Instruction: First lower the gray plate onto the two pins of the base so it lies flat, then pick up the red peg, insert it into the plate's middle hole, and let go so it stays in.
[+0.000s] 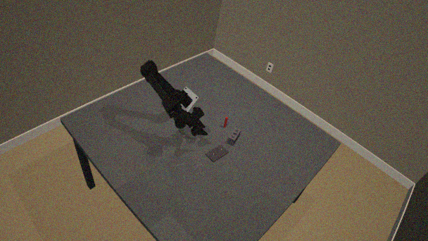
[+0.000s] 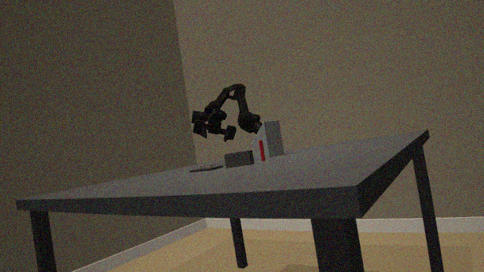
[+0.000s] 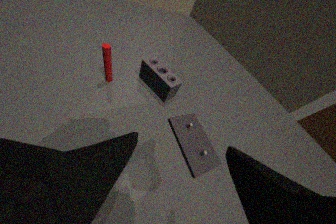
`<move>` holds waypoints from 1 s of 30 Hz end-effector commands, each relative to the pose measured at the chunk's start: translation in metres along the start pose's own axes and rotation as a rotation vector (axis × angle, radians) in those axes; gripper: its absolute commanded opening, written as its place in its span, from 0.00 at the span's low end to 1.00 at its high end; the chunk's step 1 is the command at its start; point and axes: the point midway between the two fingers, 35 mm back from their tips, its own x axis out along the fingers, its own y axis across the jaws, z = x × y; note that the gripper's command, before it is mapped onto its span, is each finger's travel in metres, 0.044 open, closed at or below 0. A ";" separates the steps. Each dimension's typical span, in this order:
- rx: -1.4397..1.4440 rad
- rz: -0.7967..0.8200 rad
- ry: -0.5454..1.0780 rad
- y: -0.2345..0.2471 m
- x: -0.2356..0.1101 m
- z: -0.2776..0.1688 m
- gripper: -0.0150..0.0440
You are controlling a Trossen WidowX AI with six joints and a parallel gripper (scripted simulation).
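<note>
A red peg [image 1: 225, 122] [image 2: 261, 150] [image 3: 107, 61] stands upright on the table. Next to it lies the gray plate [image 1: 234, 137] [image 2: 239, 158] [image 3: 160, 78], a thick block with three holes in its top. The flat base [image 1: 217, 153] [image 2: 204, 169] [image 3: 195, 145] with two small pins lies apart from the plate, nearer the table's front. My gripper [image 1: 198, 130] [image 2: 215, 132] [image 3: 181, 143] is open and empty. It hangs above the table, with the base between its fingers in the wrist view.
The dark gray table [image 1: 246, 192] [image 2: 318, 176] stands in a room corner. A light gray box [image 2: 272, 138] sits at the arm's foot behind the peg. The table's edge [image 3: 249, 80] runs well to the right of the plate in the wrist view.
</note>
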 end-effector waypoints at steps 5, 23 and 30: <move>0.300 0.099 0.066 0.005 0.005 0.001 1.00; 1.439 0.038 0.724 0.014 0.015 0.007 1.00; 1.654 -0.151 0.855 0.010 0.015 0.010 1.00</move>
